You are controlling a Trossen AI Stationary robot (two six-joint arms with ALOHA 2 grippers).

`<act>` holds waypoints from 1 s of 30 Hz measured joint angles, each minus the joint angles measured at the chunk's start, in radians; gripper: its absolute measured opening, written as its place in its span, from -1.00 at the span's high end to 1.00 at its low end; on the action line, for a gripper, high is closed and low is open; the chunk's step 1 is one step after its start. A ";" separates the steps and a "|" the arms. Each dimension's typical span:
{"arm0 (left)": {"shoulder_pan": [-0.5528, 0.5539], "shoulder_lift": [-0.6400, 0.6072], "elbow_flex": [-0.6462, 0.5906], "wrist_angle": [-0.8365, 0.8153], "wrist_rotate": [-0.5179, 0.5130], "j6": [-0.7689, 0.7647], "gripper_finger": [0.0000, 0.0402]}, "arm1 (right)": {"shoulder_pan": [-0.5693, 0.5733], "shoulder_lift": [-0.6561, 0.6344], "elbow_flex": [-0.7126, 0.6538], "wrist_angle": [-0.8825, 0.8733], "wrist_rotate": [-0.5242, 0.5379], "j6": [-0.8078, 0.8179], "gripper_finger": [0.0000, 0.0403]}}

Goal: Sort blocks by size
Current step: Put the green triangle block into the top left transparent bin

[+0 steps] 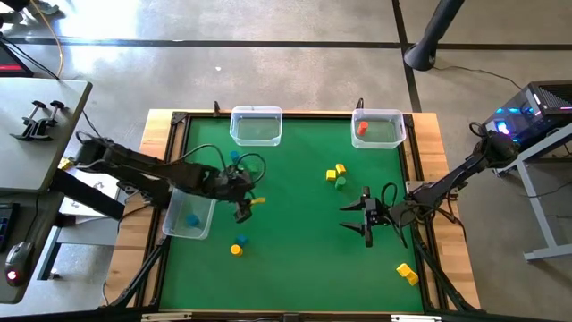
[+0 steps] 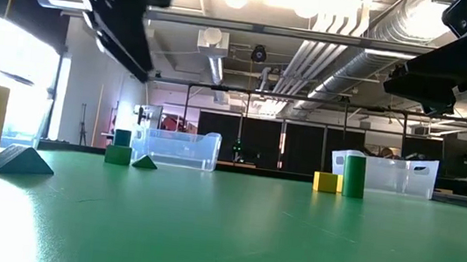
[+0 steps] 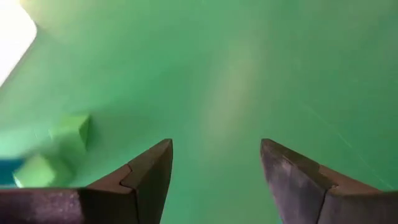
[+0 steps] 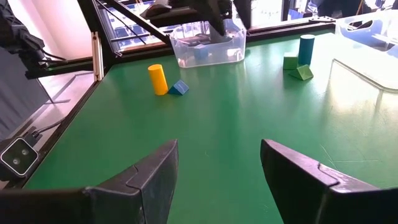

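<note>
My left gripper [image 1: 243,213] is open and empty above the green mat, next to the left clear bin [image 1: 183,228], which holds a blue block [image 1: 192,220]. In its wrist view [image 3: 214,162] two green blocks [image 3: 69,129] lie on the mat off to one side. My right gripper [image 1: 366,217] is open and empty over the mat's right part, and it also shows in its wrist view [image 4: 217,162]. A yellow cylinder [image 1: 237,249] stands by a blue wedge [image 4: 179,87]. A blue cylinder [image 4: 306,48] stands by a green cube [image 4: 290,62] and a green wedge [image 4: 303,72]. Yellow and green blocks [image 1: 335,174] stand mid-table.
Two clear bins stand at the far edge, the left one [image 1: 256,125] and the right one [image 1: 379,128], which holds a red block [image 1: 362,128]. Two yellow blocks [image 1: 407,271] lie at the near right corner. A wooden frame [image 1: 429,152] borders the mat.
</note>
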 joint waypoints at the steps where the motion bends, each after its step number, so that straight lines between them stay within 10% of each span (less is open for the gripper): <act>1: 0.018 0.020 0.000 0.023 -0.007 0.022 -0.14 | 0.000 0.000 0.000 -0.001 0.000 0.000 -0.11; 14: 0.229 0.268 0.086 0.020 -0.162 0.241 -0.14 | 0.000 0.000 0.000 -0.002 0.000 0.000 -0.11; 30: 0.444 0.515 0.293 -0.237 -0.005 0.241 -0.29 | 0.000 0.000 0.000 -0.005 0.000 0.024 -0.11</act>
